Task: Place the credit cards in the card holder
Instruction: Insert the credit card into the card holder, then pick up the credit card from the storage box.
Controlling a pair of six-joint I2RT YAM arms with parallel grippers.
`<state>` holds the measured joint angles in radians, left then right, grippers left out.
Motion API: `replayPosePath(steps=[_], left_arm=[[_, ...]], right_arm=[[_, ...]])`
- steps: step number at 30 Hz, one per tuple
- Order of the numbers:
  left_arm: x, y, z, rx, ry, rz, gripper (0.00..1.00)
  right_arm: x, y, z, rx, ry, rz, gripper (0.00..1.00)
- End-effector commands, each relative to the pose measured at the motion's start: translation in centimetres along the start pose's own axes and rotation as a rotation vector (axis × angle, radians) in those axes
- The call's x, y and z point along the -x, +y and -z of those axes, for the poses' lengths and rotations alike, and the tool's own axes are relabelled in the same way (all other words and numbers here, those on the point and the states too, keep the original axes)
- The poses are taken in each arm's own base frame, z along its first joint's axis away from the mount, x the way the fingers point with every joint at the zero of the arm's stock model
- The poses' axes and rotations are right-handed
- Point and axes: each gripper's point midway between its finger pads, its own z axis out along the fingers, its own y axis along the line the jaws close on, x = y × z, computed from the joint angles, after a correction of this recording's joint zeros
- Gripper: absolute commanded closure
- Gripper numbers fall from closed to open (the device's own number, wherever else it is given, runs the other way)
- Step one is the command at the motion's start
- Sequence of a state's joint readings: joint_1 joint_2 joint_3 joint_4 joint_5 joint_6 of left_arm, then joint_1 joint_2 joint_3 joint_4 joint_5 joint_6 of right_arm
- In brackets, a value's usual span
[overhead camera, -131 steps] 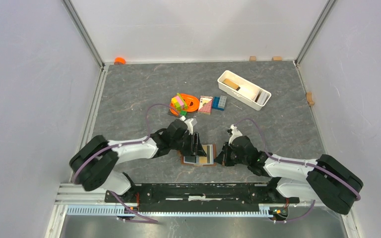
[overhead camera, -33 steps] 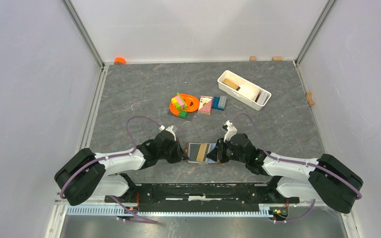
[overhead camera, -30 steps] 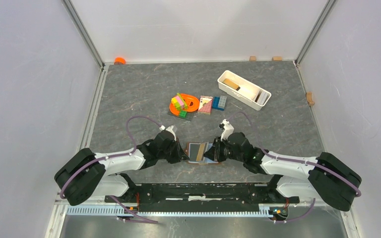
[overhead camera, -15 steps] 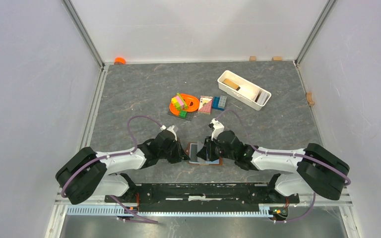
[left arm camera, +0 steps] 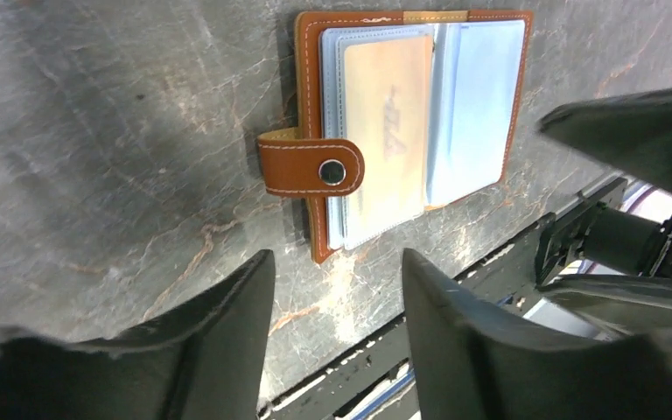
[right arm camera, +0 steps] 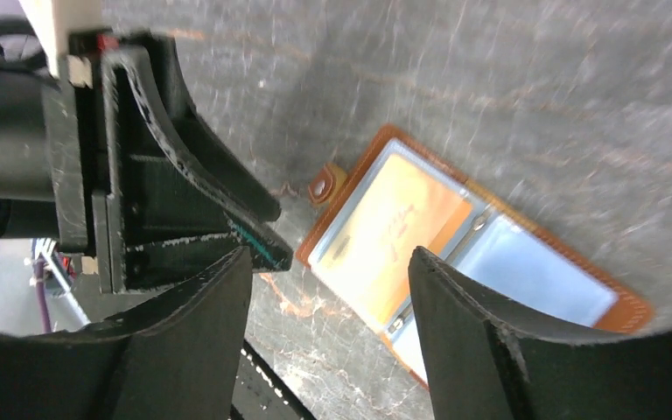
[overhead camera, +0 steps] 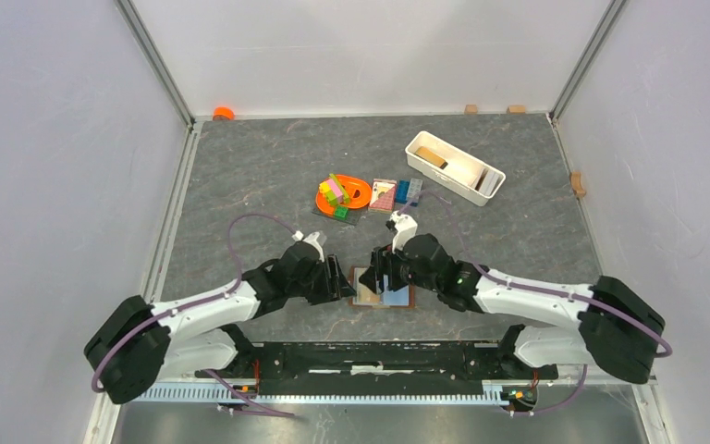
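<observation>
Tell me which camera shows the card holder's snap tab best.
Left wrist: the snap tab is sharp, whole and unobstructed, folded over the open card holder. Right wrist shows it blurred and small at the holder's edge. Top external shows the holder too small to make the tab out.

The open card holder [left arm camera: 311,166] is boxed in: the left gripper [left arm camera: 337,262] stands just off its strap side, and the right gripper [right arm camera: 328,262] hangs over it, apparently not touching, both with jaws parted and empty. A bare strip of table lies beyond it, before the toy bricks [overhead camera: 335,196] and white tray [overhead camera: 422,159]. The black rail [overhead camera: 379,356] closes the near side.
</observation>
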<state>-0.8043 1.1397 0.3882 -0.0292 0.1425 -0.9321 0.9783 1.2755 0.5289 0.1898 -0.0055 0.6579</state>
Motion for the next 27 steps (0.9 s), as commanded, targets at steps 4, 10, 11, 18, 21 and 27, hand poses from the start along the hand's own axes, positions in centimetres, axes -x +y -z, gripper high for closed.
replayPosePath(steps=[4, 10, 11, 18, 21, 27], left_arm=[[2.2, -0.8, 3.7, 0.062, -0.04, -0.105, 0.15], [6.3, -3.9, 8.7, 0.085, -0.042, -0.283, 0.0], [7.1, -4.0, 9.4, 0.1, -0.042, -0.317, 0.0], [15.1, -3.0, 12.7, 0.227, -0.249, -0.412, 0.0], [16.7, -1.6, 13.0, 0.323, -0.305, -0.455, 0.0], [16.2, 0.6, 12.1, 0.383, -0.266, -0.488, 0.0]], right_arm=[[7.2, -5.0, 4.1, -0.27, -0.123, 0.104, 0.19], [13.1, -12.9, 9.3, -0.576, -0.161, 0.135, 0.12], [14.3, -13.9, 10.2, -0.622, -0.173, 0.135, 0.11], [19.1, -22.0, 14.4, -0.894, -0.221, 0.044, 0.15], [20.6, -24.8, 14.1, -0.914, -0.219, 0.002, 0.2], [22.5, -30.3, 12.5, -0.95, -0.176, -0.052, 0.33]])
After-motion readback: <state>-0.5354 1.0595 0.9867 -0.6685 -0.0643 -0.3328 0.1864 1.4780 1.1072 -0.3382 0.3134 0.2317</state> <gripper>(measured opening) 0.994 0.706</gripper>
